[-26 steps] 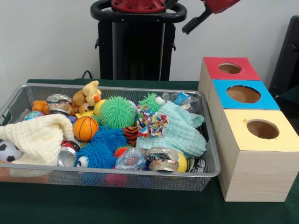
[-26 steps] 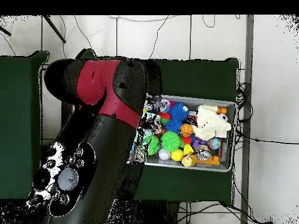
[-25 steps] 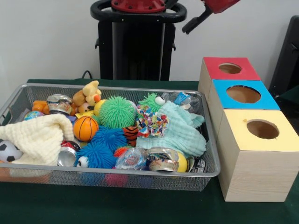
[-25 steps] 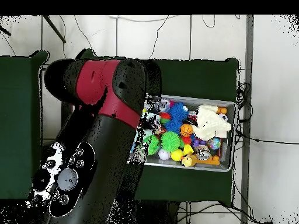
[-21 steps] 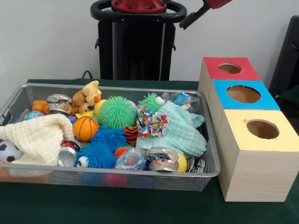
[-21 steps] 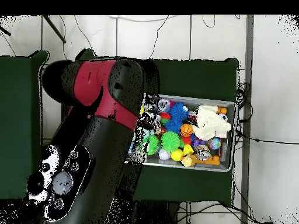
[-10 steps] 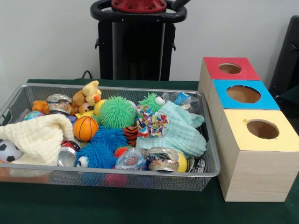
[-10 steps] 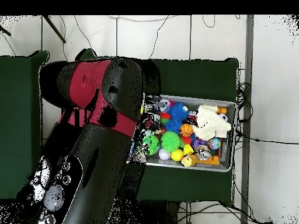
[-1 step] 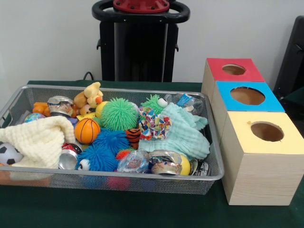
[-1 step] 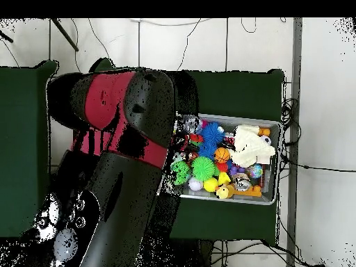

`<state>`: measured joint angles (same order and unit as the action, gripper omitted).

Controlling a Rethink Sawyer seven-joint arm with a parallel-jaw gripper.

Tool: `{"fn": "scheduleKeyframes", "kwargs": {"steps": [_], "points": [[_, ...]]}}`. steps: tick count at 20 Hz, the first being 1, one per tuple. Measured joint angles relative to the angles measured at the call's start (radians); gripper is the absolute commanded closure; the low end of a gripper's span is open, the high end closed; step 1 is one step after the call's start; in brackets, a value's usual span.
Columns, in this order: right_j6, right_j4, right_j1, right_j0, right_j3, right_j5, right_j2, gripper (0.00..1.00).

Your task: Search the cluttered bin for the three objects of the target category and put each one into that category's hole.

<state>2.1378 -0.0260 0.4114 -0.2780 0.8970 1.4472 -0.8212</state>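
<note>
A wire mesh bin (image 9: 118, 176) holds a jumble of things: a cream cloth (image 9: 40, 140), a mint cloth (image 9: 183, 130), a small basketball (image 9: 87, 130), a green spiky ball (image 9: 118, 114), blue spiky balls (image 9: 107, 147), crushed cans (image 9: 164, 164) and a yellow plush toy (image 9: 90, 95). To its right stand three wooden boxes with round holes, topped red (image 9: 216, 66), blue (image 9: 273, 102) and yellow (image 9: 247, 142). The gripper shows in neither view. In the overhead view the red and black arm (image 10: 122, 139) hangs over the bin's left end (image 10: 236, 200) and hides the boxes.
A black pedestal (image 9: 140, 47) stands behind the bin. A soccer ball (image 9: 8, 154) lies at the bin's left end under the cream cloth. A dark green cloth (image 9: 142, 209) covers the table. Cables run over the floor in the overhead view.
The arm's black and red part at the top of the front view has moved up and out of the picture. In the overhead view the arm has swung toward the bin.
</note>
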Motion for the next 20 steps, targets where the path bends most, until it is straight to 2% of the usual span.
{"fn": "scheduleKeyframes", "kwargs": {"steps": [5, 9, 11, 15, 16, 17, 18, 19, 20], "points": [[0.0, -0.003, 0.033, 0.049, 0.011, -0.167, 0.043, 0.0], [-0.002, -0.002, 0.083, 0.12, 0.062, -0.371, 0.122, 0.0], [-0.015, 0.005, 0.137, 0.205, 0.135, -0.542, 0.213, 0.0], [-0.046, 0.01, 0.205, 0.343, 0.241, -0.727, 0.342, 0.0], [-0.067, 0.006, 0.231, 0.411, 0.288, -0.799, 0.399, 0.0], [-0.076, 0.002, 0.241, 0.44, 0.309, -0.828, 0.423, 0.0], [-0.089, -0.004, 0.252, 0.477, 0.334, -0.865, 0.451, 0.0], [-0.119, -0.033, 0.27, 0.551, 0.383, -0.94, 0.505, 0.0], [-0.131, -0.049, 0.274, 0.578, 0.402, -0.969, 0.523, 0.0]]}}
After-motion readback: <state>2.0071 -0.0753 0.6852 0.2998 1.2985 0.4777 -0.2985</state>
